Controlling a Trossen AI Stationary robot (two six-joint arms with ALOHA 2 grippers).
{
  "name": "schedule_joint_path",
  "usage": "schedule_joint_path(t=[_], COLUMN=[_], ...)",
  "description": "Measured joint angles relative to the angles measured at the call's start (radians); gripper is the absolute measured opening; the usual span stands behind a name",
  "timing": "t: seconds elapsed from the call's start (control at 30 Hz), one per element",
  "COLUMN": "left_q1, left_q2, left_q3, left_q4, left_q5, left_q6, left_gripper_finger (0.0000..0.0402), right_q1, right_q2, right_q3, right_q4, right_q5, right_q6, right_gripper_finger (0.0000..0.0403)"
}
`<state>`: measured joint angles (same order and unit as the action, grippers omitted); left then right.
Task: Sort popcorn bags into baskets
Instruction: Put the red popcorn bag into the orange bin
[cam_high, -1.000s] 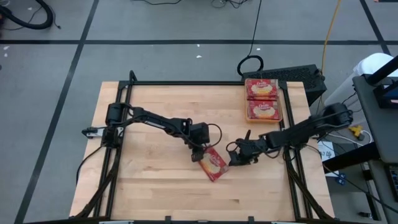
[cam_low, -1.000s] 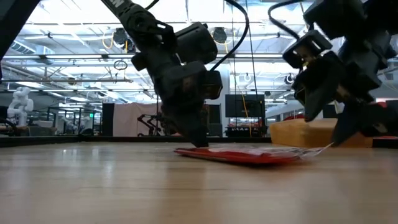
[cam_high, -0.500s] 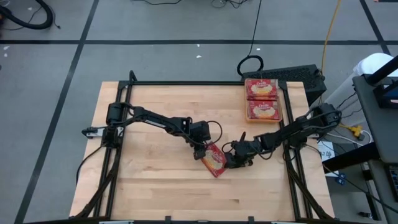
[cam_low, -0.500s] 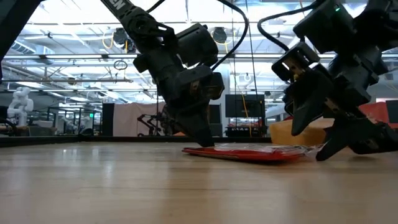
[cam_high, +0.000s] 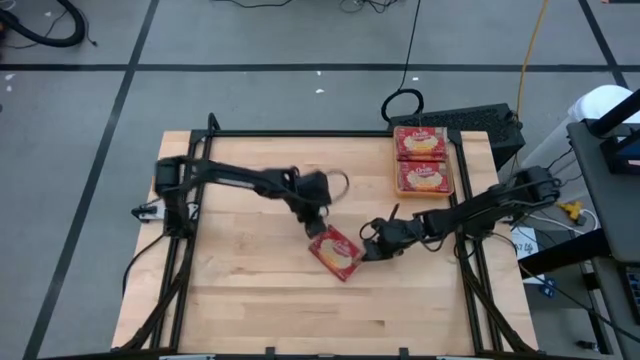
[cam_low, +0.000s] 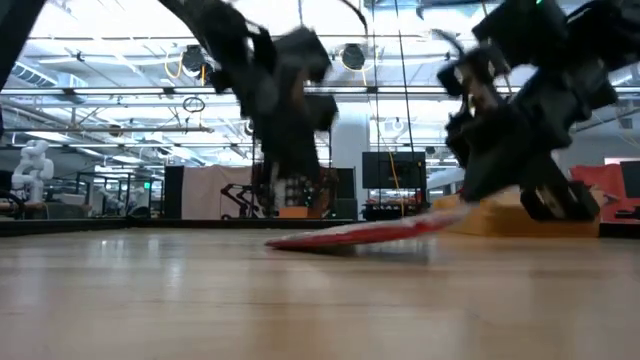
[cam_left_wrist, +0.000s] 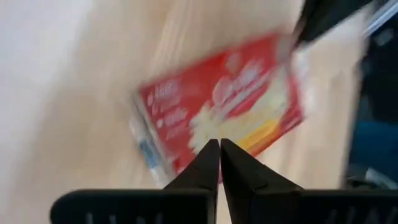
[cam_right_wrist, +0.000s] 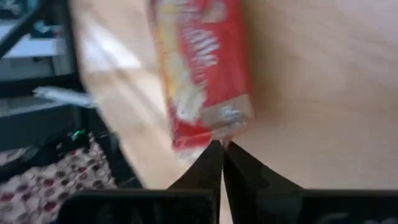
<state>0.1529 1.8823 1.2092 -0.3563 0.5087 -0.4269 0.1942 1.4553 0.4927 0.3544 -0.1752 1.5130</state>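
Note:
One red popcorn bag (cam_high: 335, 252) lies picture-side up near the middle of the table. My right gripper (cam_high: 366, 250) is shut on its right end, and that end (cam_low: 445, 222) stands raised while the left end (cam_low: 285, 241) rests on the wood. My left gripper (cam_high: 316, 228) is shut and hangs just above the bag's far left corner; in its wrist view the bag (cam_left_wrist: 217, 102) lies below the shut fingertips (cam_left_wrist: 219, 143). The orange basket (cam_high: 449, 165) at the far right holds two more bags (cam_high: 422, 160). My right gripper pinches the short sealed edge (cam_right_wrist: 214, 132) at the bag's right end between its two fingers. The fingers come from the table's right side, slanting down, in line with the bag's length. That end is lifted off the wood, and the bag slopes down to its left end on the table.
A black metal frame (cam_high: 300, 133) runs round the table top. A dark box (cam_high: 480, 122) sits behind the basket at the far right corner. Bare wood lies to the left of and in front of the bag.
My right gripper has shut on the bag's right end and tipped that end up off the table. My left gripper, shut all along, has risen off the bag and gone toward the far edge. The bag's left end has stayed on the wood.

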Motion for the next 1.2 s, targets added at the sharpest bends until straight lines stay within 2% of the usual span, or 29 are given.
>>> schedule_joint_path(t=[0.1,0.27,0.37,0.47,0.67,0.77,0.83,0.93,1.1,1.2], left_q1=[0.028,0.076,0.110,0.136,0.147,0.132,0.117,0.091,0.047,0.034], left_q2=[-0.116,-0.290,-0.360,-0.391,-0.366,-0.322,-0.286,-0.229,-0.118,-0.042], left_q3=[0.001,0.004,0.004,0.004,0.005,0.003,0.004,0.009,0.042,0.102], left_q4=[-0.023,0.023,0.033,0.033,0.090,0.139,0.228,0.324,0.473,0.489], left_q5=[-0.014,-0.115,-0.194,-0.238,-0.261,-0.259,-0.259,-0.258,-0.254,-0.213], left_q6=[0.043,0.095,0.105,0.105,0.104,0.118,0.126,0.124,0.172,0.217], left_gripper_finger=[0.0017,0.0026,0.0055,0.0101,0.0199,0.0234,0.0252,0.0269,0.0273,0.0273], right_q1=[-0.013,-0.040,-0.056,-0.076,-0.134,-0.168,-0.186,-0.209,-0.239,-0.251], right_q2=[-0.089,-0.264,-0.367,-0.447,-0.503,-0.499,-0.496,-0.490,-0.489,-0.490], right_q3=[0.000,0.002,0.003,0.033,0.173,0.227,0.253,0.284,0.291,0.291], right_q4=[-0.059,-0.227,-0.337,-0.480,-0.795,-0.893,-0.942,-0.985,-1.000,-0.998], right_q5=[-0.004,0.017,0.050,0.075,0.069,0.041,0.040,0.041,0.039,0.039], right_q6=[-0.044,-0.118,-0.175,-0.260,-0.509,-0.637,-0.719,-0.845,-1.007,-1.080], right_gripper_finger=[0.0002,0.0000,0.0000,0.0000,0.0000,0.0000,0.0000,0.0000,0.0000,0.0000])
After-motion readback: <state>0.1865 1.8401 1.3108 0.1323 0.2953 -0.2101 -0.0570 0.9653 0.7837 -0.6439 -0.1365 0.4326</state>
